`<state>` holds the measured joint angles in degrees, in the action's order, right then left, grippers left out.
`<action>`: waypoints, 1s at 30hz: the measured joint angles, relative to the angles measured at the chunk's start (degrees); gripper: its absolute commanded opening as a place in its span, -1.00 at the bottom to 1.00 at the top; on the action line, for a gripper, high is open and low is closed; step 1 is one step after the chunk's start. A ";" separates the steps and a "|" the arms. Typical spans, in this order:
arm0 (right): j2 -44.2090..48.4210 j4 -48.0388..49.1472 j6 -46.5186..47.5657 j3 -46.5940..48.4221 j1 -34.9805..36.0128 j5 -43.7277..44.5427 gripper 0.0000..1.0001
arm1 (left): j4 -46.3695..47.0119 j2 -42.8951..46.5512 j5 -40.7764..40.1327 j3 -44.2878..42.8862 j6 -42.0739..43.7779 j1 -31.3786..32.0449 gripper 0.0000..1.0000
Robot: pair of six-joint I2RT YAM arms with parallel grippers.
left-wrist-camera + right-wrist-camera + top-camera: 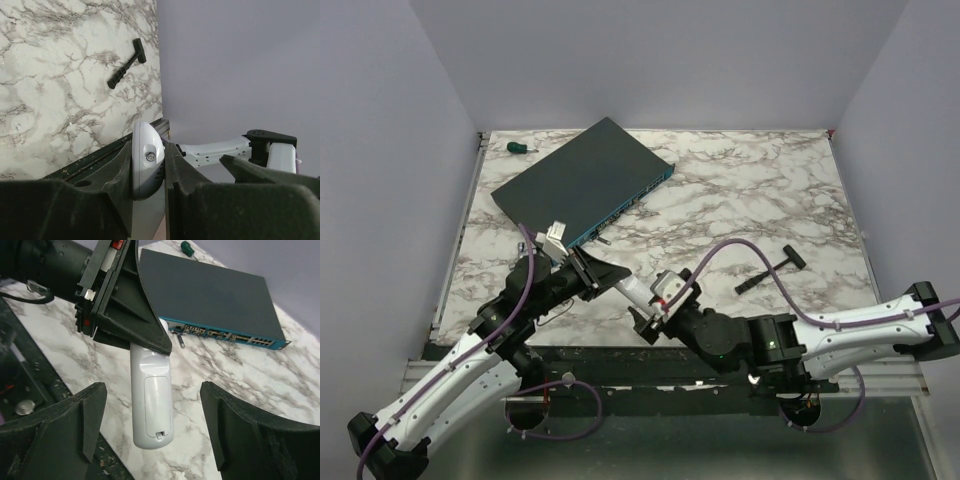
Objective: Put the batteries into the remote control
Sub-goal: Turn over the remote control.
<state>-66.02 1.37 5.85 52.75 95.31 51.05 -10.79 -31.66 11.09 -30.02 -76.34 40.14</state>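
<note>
The white remote control (151, 400) hangs in the air, its back with the closed battery cover towards the right wrist camera. My left gripper (148, 147) is shut on one end of it, above the table's near edge (605, 275). My right gripper (152, 390) is wide open, one finger on each side of the remote's free end and touching neither side; it also shows in the top view (655, 305). The remote shows as a short white bar between both grippers (635, 292). No batteries are in view.
A large flat dark network box (582, 180) lies at the back left, with a green-handled screwdriver (520, 147) behind it. A black T-handled tool (770, 270) lies on the marble table at the right. The black table rail (620, 352) runs along the near edge.
</note>
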 measured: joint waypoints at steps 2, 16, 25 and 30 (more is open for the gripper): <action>3.02 -2.10 -3.61 0.00 0.00 -1.99 0.78 | 0.07 1.09 -0.17 0.52 0.98 0.00 -1.00; 9.35 -10.10 -18.51 -0.35 -14.45 -23.67 0.85 | 1.29 0.59 2.71 0.07 11.08 0.00 -1.00; 8.28 -9.77 -21.55 -4.33 -17.42 -33.07 0.86 | 1.36 0.20 4.00 -0.24 13.62 0.00 -1.00; 8.20 -8.22 -22.97 -7.30 -17.44 -34.80 0.84 | 1.73 0.61 4.39 -0.24 13.97 0.00 -1.00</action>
<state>-57.82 -6.85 -17.12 45.45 77.87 16.25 -9.06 -31.05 15.49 -30.26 -62.37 40.14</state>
